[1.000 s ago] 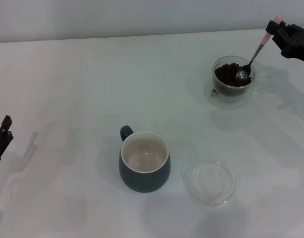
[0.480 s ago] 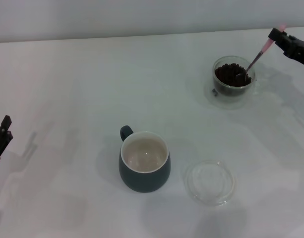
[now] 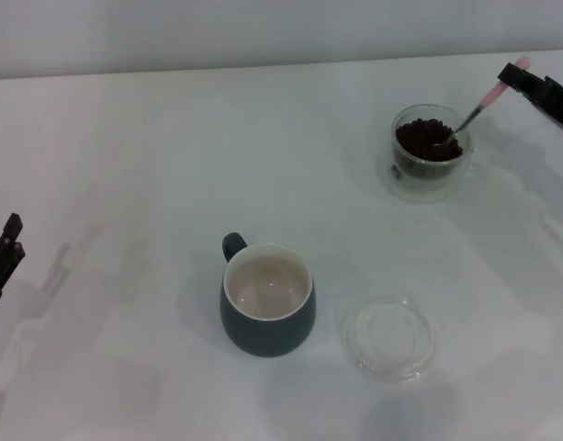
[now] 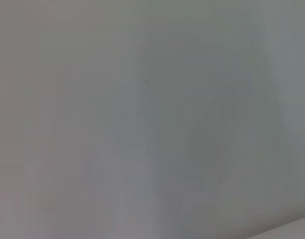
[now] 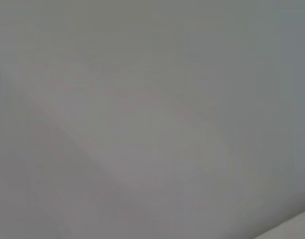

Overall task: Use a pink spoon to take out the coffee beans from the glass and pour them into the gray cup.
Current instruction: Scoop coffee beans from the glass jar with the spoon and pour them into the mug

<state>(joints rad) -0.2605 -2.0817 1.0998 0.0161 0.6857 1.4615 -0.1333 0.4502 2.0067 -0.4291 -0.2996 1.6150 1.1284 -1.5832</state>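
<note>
1. At the far left edge of the head view, a little below mid-height, the left gripper [image 3: 3,258] shows as a dark sliver over the white table [image 3: 125,165]. It holds nothing, and whether its fingers are apart or together cannot be told.
2. Lower centre of the frame stands the gray cup [image 3: 267,299], upright, its small loop handle at its upper left. Its cream inside looks bare of beans.
3. Just right of the cup, in the lower right part of the frame, a shallow clear glass saucer [image 3: 388,337] lies flat on the table, near the cup but not touching it.
4. In the upper right sits the glass [image 3: 433,152], upright, well apart from the gray cup. The coffee beans [image 3: 424,140] fill it as a dark heap.
5. The pink spoon [image 3: 479,104] leans in the glass, its bowl sunk in the beans, its neck crossing the rim, its pale pink handle slanting up to the right.
6. At the upper right edge, the right gripper [image 3: 518,73] is closed around the top of the spoon's handle.
7. Both wrist views show only a plain pale surface.
</note>
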